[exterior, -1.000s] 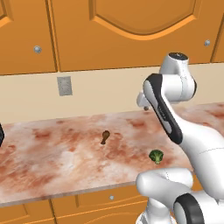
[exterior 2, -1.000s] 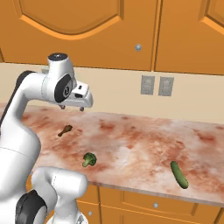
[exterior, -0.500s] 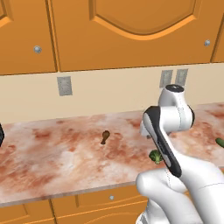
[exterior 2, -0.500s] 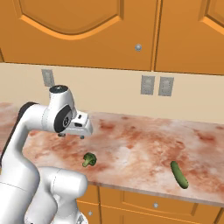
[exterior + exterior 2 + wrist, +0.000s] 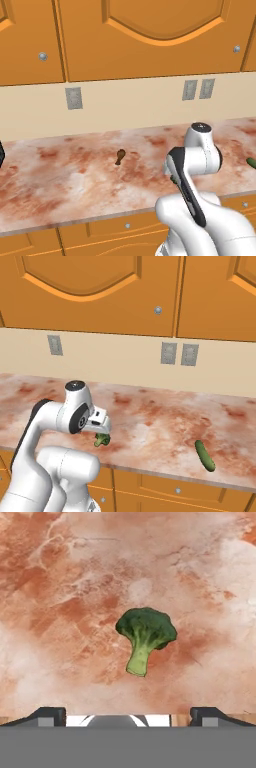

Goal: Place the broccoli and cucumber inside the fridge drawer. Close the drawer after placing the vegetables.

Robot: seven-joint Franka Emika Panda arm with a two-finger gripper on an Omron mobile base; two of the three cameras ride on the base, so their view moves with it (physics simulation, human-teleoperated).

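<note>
The broccoli (image 5: 145, 634), a dark green floret with a pale stem, lies on the marbled counter near its front edge (image 5: 102, 440). My gripper (image 5: 102, 429) hangs just above it, pointing down. In the hand view the gripper (image 5: 128, 713) is open, its fingertips (image 5: 48, 714) wide apart at the bottom and the broccoli centred beyond them, untouched. The cucumber (image 5: 204, 455) lies on the counter far to the right, close to the front edge; its tip (image 5: 251, 162) peeks in at the right of the left base view. The fridge drawer is out of view.
A brown drumstick-shaped item (image 5: 120, 156) lies mid-counter, left of the arm. Wall outlets (image 5: 175, 353) sit on the backsplash under orange upper cabinets. Orange drawer fronts (image 5: 177, 490) run below the counter edge.
The arm has folded down and forward, bringing the gripper from high over the counter to just above the broccoli. The broccoli, cucumber and drumstick have not moved.
</note>
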